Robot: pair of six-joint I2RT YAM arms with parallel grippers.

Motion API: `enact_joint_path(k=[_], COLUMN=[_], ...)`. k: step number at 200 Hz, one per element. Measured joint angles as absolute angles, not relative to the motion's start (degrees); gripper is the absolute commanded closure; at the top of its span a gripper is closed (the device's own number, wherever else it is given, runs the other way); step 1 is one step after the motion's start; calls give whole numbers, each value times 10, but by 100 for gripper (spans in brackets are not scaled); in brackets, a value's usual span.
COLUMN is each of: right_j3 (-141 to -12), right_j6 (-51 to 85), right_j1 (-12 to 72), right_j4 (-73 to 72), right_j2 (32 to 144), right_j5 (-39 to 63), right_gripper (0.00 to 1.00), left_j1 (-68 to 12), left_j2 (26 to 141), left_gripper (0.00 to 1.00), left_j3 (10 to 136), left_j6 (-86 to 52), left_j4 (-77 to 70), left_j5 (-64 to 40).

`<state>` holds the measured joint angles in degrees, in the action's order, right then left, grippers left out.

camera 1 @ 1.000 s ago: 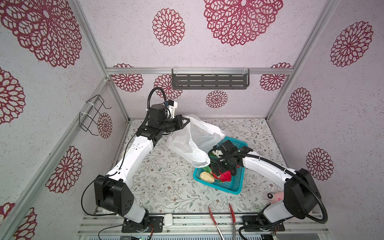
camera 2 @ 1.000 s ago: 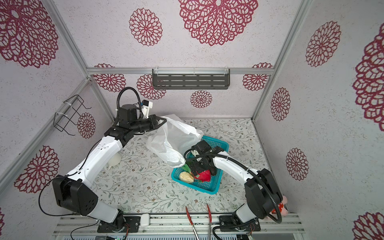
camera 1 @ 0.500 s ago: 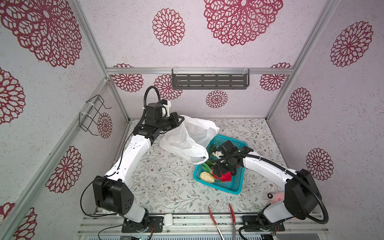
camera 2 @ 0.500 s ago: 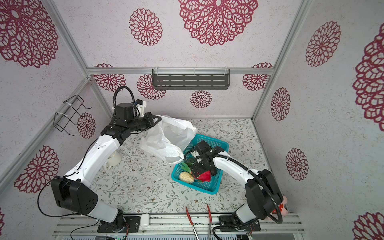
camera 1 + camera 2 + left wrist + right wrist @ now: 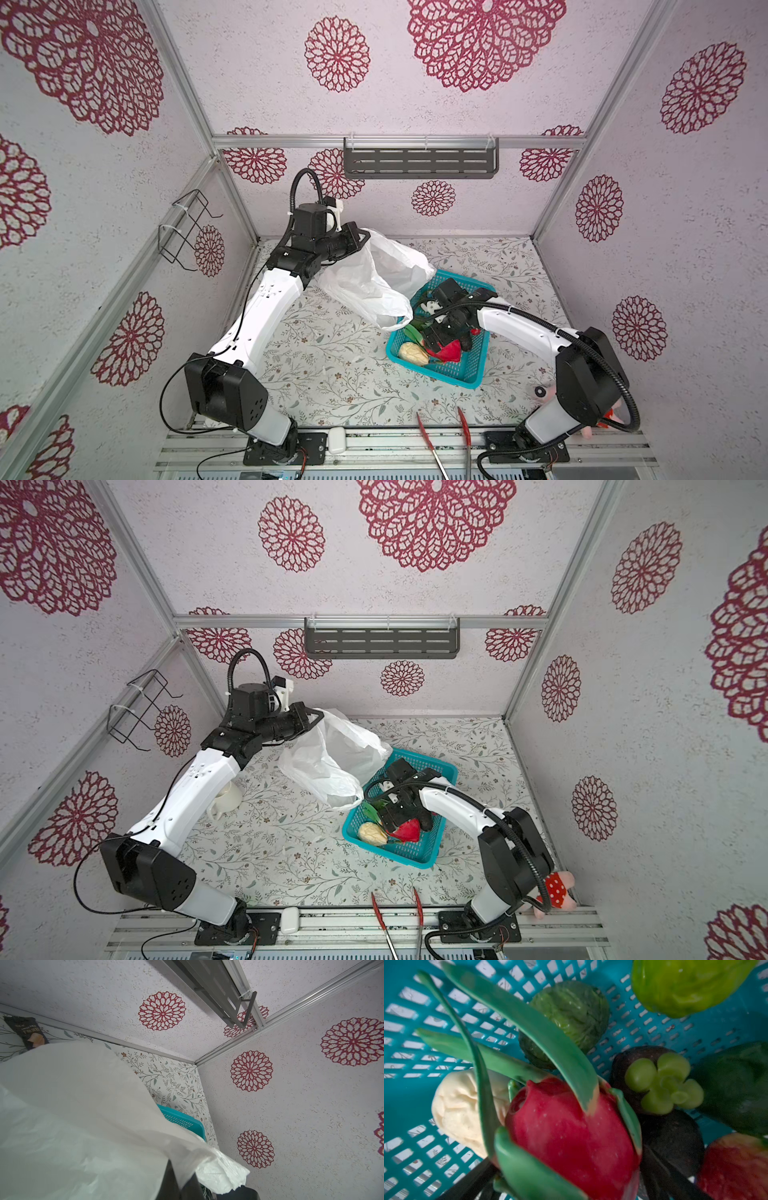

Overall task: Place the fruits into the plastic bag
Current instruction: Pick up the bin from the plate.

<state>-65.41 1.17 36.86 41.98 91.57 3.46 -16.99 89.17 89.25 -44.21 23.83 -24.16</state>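
While the left gripper (image 5: 360, 240) stayed pinched shut on the plastic bag (image 5: 374, 286), the right gripper (image 5: 435, 341) stood wide around the dragon fruit (image 5: 452, 352). That fruit lay in the teal basket (image 5: 440, 376).

The plastic bag (image 5: 365, 286) is crinkly, the dragon fruit (image 5: 571, 1136) glossy, the basket (image 5: 404, 1095) perforated plastic.

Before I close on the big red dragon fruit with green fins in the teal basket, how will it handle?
The red dragon fruit looks glossy and rounded, so it may slip or roll against the pale yellow fruit. Its long green fins look thin and probably flex, giving a poor hold.
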Motion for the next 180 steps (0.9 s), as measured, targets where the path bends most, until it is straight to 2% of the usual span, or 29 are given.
enact_joint_path(k=[105, 125, 136, 159, 180], right_j3=[-658, -658, -658, -658, -657], right_j6=[30, 33, 37, 41, 41], right_j1=[379, 379, 379, 378, 375], right_j4=[406, 396, 388, 376, 364], right_j2=[950, 951, 951, 952, 950], right_j5=[-7, -9, -9, -5, 1], right_gripper=[1, 16, 32, 58, 68], left_j1=[-170, -170, -170, -170, -170], left_j2=[891, 891, 891, 891, 891], left_gripper=[100, 100, 100, 100, 100], left_j3=[893, 893, 893, 893, 895], left_j6=[-442, -442, -442, -444, -449], left_j4=[258, 262, 263, 263, 263], left_j5=[-200, -197, -196, -194, -189])
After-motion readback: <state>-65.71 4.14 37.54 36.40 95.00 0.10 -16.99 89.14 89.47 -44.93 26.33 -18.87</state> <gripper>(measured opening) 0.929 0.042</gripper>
